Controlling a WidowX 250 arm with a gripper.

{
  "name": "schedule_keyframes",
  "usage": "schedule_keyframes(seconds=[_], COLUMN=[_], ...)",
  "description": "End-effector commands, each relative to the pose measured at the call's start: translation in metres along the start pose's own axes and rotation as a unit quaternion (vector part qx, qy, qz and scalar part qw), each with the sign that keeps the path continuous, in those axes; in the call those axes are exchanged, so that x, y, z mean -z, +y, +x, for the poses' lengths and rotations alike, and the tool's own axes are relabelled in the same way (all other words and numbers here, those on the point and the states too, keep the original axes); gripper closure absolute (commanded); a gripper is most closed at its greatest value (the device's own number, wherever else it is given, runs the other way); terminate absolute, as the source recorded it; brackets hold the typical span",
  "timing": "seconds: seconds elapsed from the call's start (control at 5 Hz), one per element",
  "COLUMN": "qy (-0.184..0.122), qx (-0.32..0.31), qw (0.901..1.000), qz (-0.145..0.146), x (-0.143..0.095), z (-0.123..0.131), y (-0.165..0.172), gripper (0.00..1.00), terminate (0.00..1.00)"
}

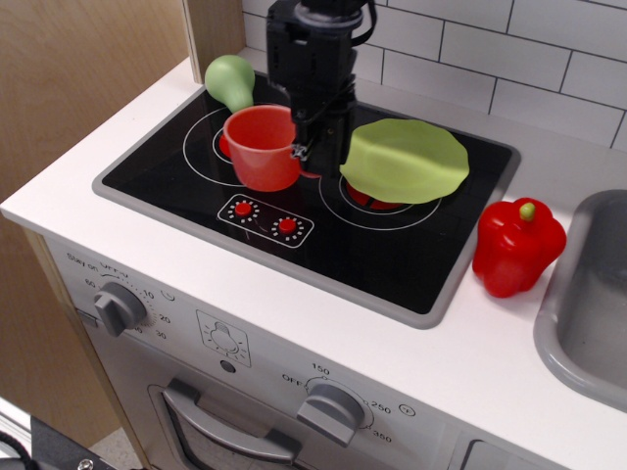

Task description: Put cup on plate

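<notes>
The coral-red cup (pixel 263 147) stands on the left burner of the black hob, held upright by its right rim. My black gripper (pixel 306 149) comes down from above and is shut on the cup's right side, where the handle shows below the fingers. The lime-green plate (pixel 405 160) rests over the right burner, just right of the gripper, its near edge close to the fingers. The cup and the plate are apart.
A green pear (pixel 230 80) lies at the back left of the hob (pixel 323 245), behind the cup. A glossy red bell pepper (pixel 517 246) stands on the white counter to the right. A grey sink (pixel 588 304) is at the far right. A tiled wall runs behind.
</notes>
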State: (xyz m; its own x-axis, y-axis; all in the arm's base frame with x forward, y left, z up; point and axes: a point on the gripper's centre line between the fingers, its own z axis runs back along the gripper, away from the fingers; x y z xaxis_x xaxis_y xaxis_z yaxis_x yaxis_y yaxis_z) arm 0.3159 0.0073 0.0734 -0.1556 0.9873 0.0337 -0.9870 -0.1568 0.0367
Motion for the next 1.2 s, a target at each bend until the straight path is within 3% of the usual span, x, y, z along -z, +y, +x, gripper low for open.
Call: schedule_keyframes(seconds=[0.0,0.4,1.0], qy=[0.026,0.045,0.069], qx=[0.050,0.089,0.119], qw=[0.9971,0.9926,0.9886], qz=[-0.052,-0.069,-0.061], x=[-0.040,-0.040,-0.026], z=[-0.017,-0.038,-0.063], y=[-0.017,-0.030,-0.044], gripper=[1.00,1.00,1.00], terminate=[0.00,0.00,0.00])
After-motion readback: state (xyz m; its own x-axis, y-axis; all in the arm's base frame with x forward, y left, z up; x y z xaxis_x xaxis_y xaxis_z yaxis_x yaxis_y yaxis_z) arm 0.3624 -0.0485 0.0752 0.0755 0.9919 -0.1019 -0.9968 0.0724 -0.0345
